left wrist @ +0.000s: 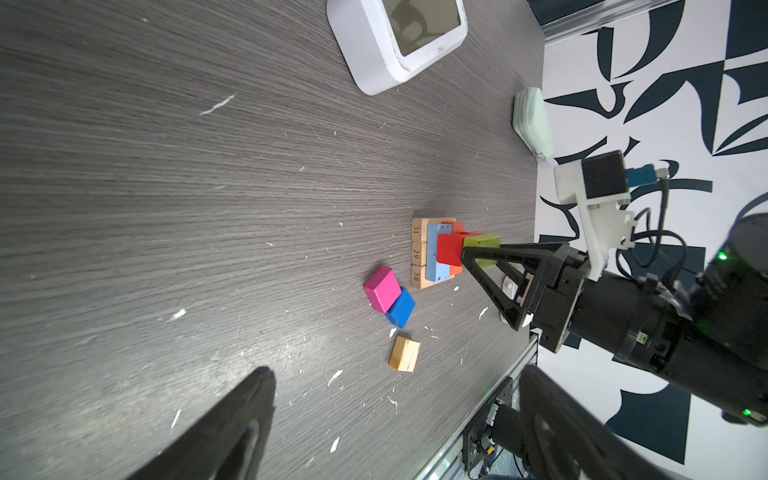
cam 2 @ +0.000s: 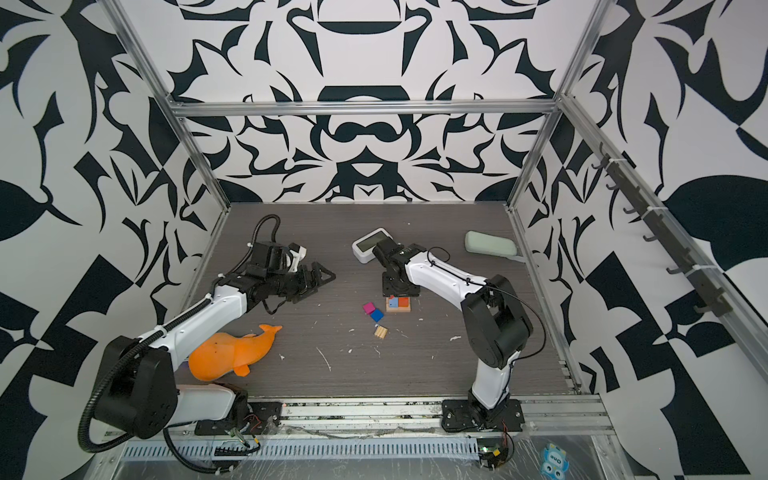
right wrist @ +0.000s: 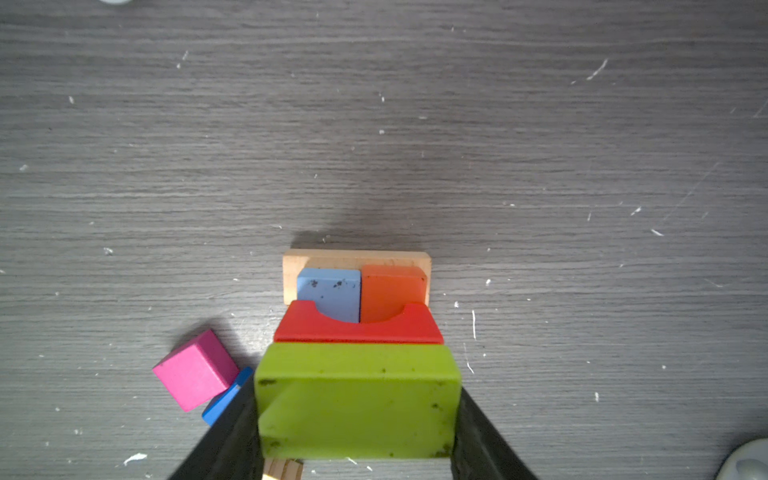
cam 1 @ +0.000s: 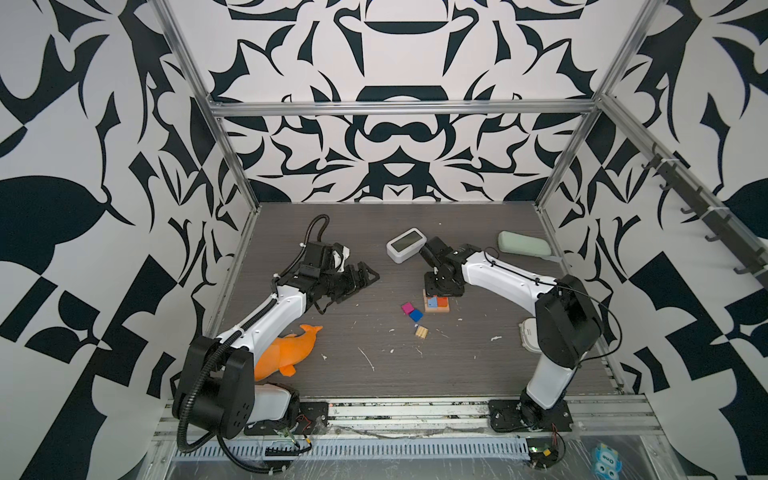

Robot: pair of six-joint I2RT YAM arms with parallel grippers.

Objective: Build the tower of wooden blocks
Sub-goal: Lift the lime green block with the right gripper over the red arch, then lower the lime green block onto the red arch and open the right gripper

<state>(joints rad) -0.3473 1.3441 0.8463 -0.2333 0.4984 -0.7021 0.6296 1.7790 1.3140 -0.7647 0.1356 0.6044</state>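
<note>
The right gripper (right wrist: 357, 409) is clamped on the lime green block (right wrist: 357, 399), one black finger (right wrist: 230, 436) pressed flat to each end of it. The green block sits edge to edge with the red block (right wrist: 357, 330) (the one with an arched notch). The pictures do not show whether the green block already rests on the layer below.

Under these, a light blue block (right wrist: 330, 293) and an orange block (right wrist: 392, 293) lie side by side on tan bars (right wrist: 357, 257). That is the tower (cam 1: 436, 303), near the middle of the table (cam 1: 478, 374).

In a top view, a magenta cube (cam 1: 407, 308) and a dark blue cube (cam 1: 415, 315) touch each other at about 8 o'clock from the tower. A small tan block (cam 1: 422, 332) lies farther out at 7 o'clock.

The left gripper (cam 1: 363, 282), at 9 o'clock and well apart, has its jaws spread wide and holds nothing. The white clock (cam 1: 405, 245) is at 11 o'clock.
</note>
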